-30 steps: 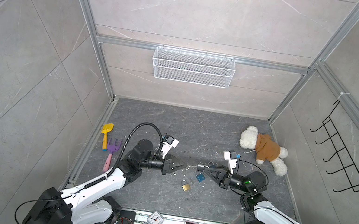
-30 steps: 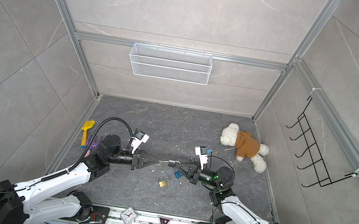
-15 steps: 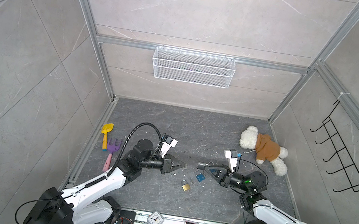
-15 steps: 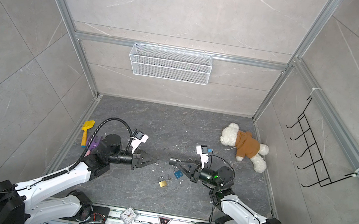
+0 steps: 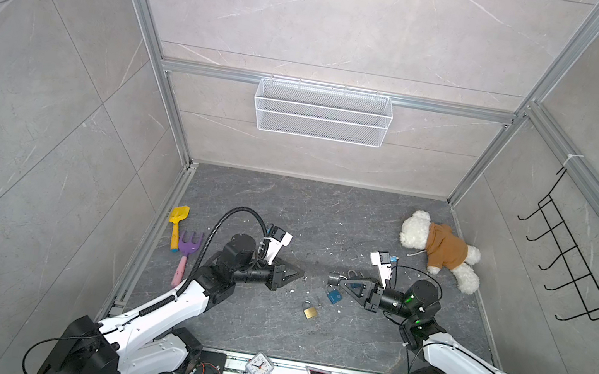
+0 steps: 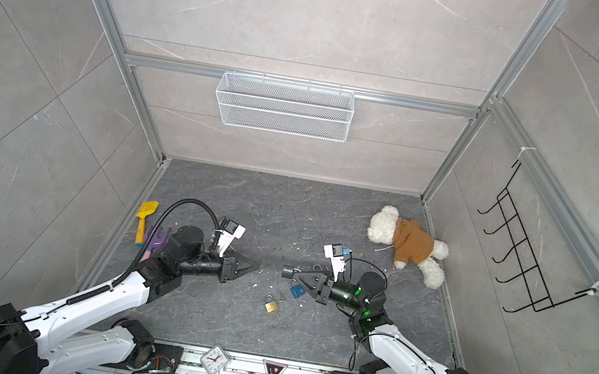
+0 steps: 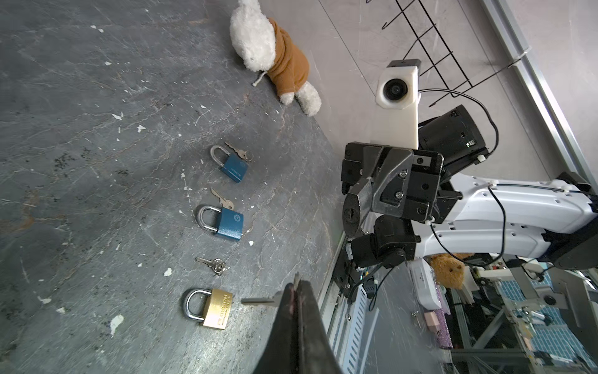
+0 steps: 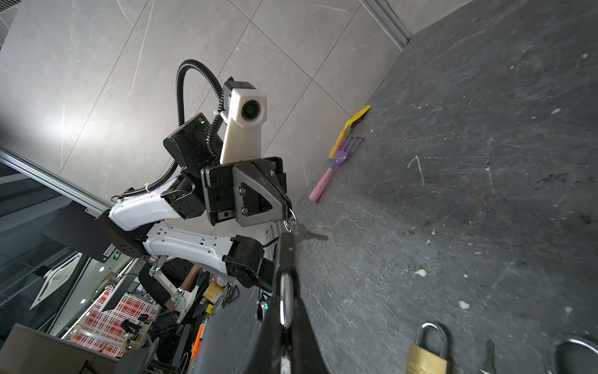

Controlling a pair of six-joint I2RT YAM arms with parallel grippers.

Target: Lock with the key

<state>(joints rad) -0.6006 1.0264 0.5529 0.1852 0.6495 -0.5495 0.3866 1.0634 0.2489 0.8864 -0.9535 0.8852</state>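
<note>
While the brass padlock (image 5: 310, 311) and a blue padlock (image 5: 333, 295) are lying spare on the near floor (image 5: 285, 214), the left gripper (image 5: 301, 273) is pinching the key (image 7: 259, 301), blade pointing right. The right gripper (image 5: 337, 280) is clamping the grey padlock (image 7: 352, 210) at its shackle, keyway facing left, probably for straight insertion. Both are hovering apart, nothing inserted yet. The teddy bear (image 5: 442, 249) is lying far right.

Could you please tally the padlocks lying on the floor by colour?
Blue padlocks: 2
Brass padlock: 1
Total: 3
</note>
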